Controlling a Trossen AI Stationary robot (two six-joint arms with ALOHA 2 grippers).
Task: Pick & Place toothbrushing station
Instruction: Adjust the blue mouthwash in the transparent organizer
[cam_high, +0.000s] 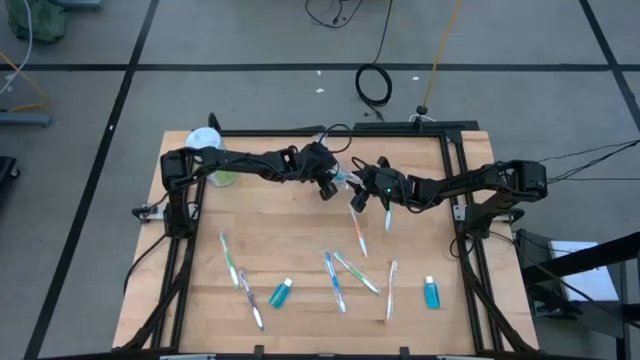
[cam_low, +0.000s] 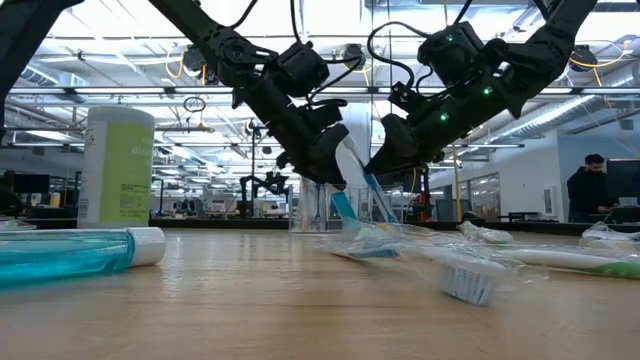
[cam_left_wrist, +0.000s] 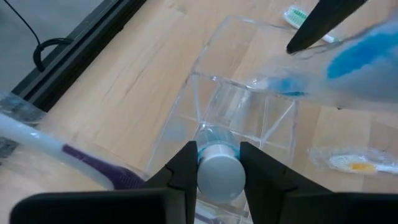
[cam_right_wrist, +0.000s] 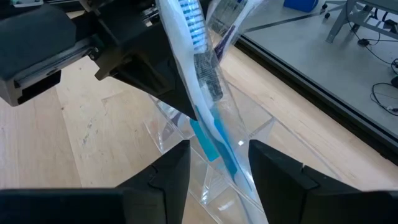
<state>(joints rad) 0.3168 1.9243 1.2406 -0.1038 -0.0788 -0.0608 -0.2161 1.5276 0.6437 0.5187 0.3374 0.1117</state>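
Note:
The clear plastic cup (cam_left_wrist: 244, 106) stands on the wooden table at its far middle (cam_high: 343, 177). My left gripper (cam_left_wrist: 217, 149) is above it, coming from the left (cam_high: 327, 187), and is shut on a teal tube (cam_left_wrist: 214, 134) with a white cap. My right gripper (cam_right_wrist: 219, 149) comes from the right (cam_high: 360, 193) and is part open around a blue-and-white toothbrush (cam_right_wrist: 198, 68) in a clear wrapper, which slants down toward the cup (cam_right_wrist: 258, 124). In the low view both grippers hang close together, with the toothbrush (cam_low: 362, 195) between them. My left gripper pinches the tube's white cap (cam_left_wrist: 217, 171) between its two fingers, one on each side. The fingers slant down from the table's left and lie along the tube. The tube's teal end points down into the cup's opening. I cannot tell whether it touches the cup. My right gripper's fingers stand apart at the wrapped toothbrush, slanting down from the table's right. The brush head (cam_right_wrist: 194, 28) sticks out beyond the fingers. The brush is tilted and lifted off the table, its lower end (cam_low: 345, 212) at the cup. The fingers hide the exact place of contact.
Several wrapped toothbrushes (cam_high: 337, 278) and two teal tubes (cam_high: 281, 293) (cam_high: 432, 293) lie on the near half of the table. A tall green bottle (cam_high: 216, 150) stands at the far left. A black frame (cam_high: 460, 180) edges the table. A person (cam_low: 590, 190) is in the room behind.

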